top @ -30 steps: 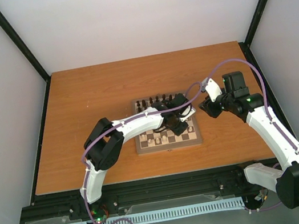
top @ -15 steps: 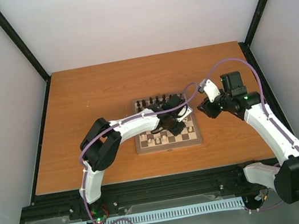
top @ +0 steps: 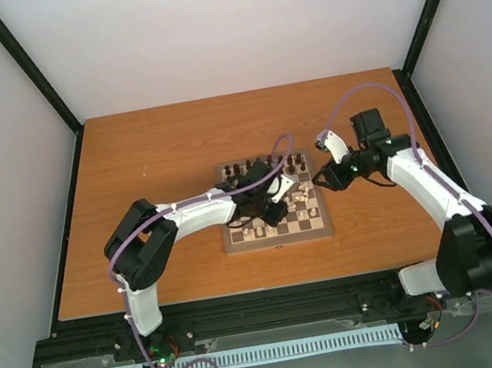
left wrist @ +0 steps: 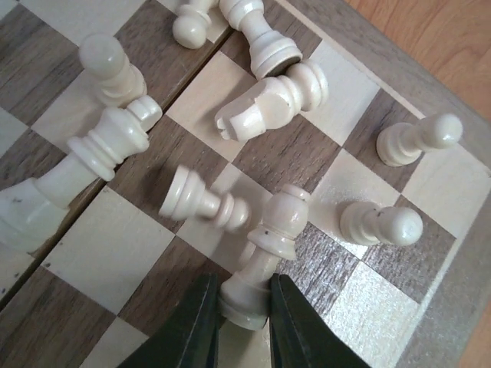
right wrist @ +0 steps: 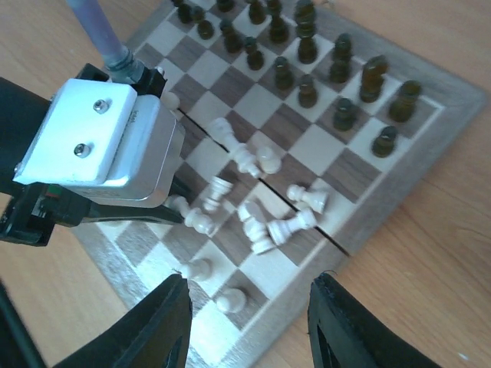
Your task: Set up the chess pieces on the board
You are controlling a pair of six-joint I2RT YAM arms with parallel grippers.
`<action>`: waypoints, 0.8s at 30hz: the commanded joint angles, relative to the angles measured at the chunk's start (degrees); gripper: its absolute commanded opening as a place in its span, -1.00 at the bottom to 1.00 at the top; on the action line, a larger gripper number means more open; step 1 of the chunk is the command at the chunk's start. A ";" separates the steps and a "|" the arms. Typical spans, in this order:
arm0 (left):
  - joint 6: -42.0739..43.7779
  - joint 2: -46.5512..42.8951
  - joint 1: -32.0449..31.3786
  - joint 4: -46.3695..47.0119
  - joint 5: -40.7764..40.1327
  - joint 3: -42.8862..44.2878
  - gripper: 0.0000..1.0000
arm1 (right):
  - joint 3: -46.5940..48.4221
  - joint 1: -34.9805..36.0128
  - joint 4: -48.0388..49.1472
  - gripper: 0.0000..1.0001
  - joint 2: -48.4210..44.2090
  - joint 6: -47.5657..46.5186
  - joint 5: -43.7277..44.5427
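Observation:
The board lies mid-table. Dark pieces stand in its far rows, also seen in the right wrist view. Several cream pieces lie toppled on the board's right half. My left gripper is shut on the base of a tilted cream piece just above the squares; it sits over the board's middle, and its white housing shows in the right wrist view. My right gripper is open and empty above the board's right edge.
The board's brown border meets bare orange tabletop on all sides. Two cream pawns stand near the border. White walls with black posts enclose the table.
My left arm has drawn back to the left over the board with its gripper shut. My right gripper has moved left, up to the board's right edge.

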 commanded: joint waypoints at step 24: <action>-14.11 -9.80 3.42 25.93 12.68 -12.44 -0.66 | 12.65 1.54 -8.95 -0.19 24.82 5.04 -21.08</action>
